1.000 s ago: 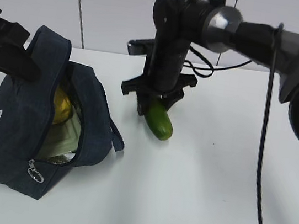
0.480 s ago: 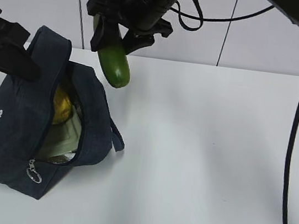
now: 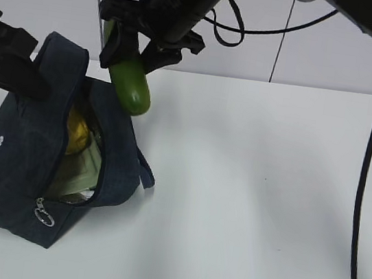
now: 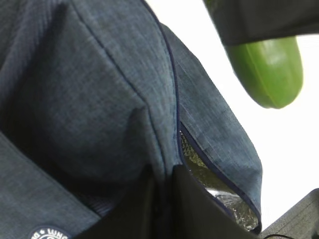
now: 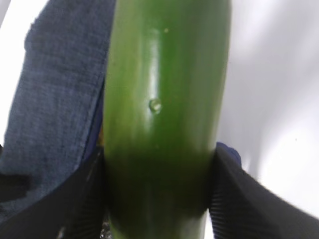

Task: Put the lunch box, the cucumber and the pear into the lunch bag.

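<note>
Exterior view showed the right pincer (image 3: 135, 48) clamped on the cucumber (image 3: 130, 84), which hung between its jaws above the lunch bag (image 3: 31, 152), long axis steeply tilted, free end pointing down-right toward the desk (image 3: 266, 213).

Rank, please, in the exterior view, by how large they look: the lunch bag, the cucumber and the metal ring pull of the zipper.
1. lunch bag, by far the largest.
2. cucumber, partly hidden by the right claw holding it in the air; possibly nearer or farther than the bag.
3. metal ring pull, smallest.
</note>
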Action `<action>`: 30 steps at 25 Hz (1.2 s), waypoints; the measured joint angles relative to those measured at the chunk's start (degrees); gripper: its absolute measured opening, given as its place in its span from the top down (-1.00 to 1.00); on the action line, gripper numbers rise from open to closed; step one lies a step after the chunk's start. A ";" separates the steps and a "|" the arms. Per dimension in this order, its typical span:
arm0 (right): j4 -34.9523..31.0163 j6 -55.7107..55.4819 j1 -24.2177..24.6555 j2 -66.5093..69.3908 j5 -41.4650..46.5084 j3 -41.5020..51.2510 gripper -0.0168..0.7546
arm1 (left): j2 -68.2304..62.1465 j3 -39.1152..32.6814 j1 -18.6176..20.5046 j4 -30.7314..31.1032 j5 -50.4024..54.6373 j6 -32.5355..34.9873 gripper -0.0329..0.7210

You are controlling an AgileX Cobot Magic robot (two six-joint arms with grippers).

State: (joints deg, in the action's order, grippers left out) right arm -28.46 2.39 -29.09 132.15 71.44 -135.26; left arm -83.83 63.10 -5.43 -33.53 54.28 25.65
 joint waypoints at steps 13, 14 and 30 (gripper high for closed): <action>3.07 2.81 -0.54 -6.86 0.43 5.14 -0.09 | 0.00 0.00 0.00 0.13 0.00 0.00 0.87; 3.66 2.90 -0.54 -7.41 0.43 5.38 -0.09 | 0.00 0.00 0.00 0.13 0.00 0.00 0.87; -16.75 20.81 -0.54 -23.62 -19.34 43.03 -0.09 | 0.00 0.00 0.00 0.13 0.06 0.00 0.87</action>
State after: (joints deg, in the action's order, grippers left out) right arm -45.21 23.19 -29.63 108.53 52.10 -92.23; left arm -83.83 63.10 -5.43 -33.40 54.34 25.65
